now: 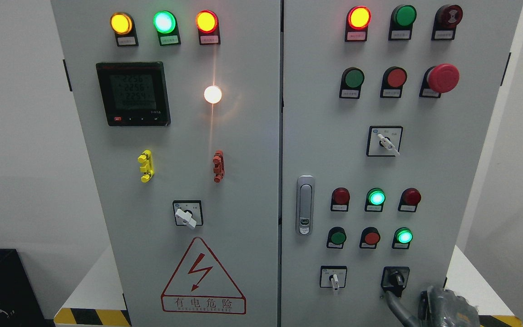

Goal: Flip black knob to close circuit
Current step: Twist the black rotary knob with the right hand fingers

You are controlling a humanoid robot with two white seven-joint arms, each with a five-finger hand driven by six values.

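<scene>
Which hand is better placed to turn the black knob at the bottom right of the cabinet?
The right hand. It comes in at the lower right edge, just below and right of the black knob, with one finger reaching up toward it. The left hand is not in view.

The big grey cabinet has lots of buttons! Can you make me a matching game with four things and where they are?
Things:
1. black knob
2. warning triangle
3. meter screen
4. mushroom button

Places:
A. upper left
B. bottom right, by the right hand
C. upper right
D. bottom of left door

Pairs: 1-B, 2-D, 3-A, 4-C
</scene>
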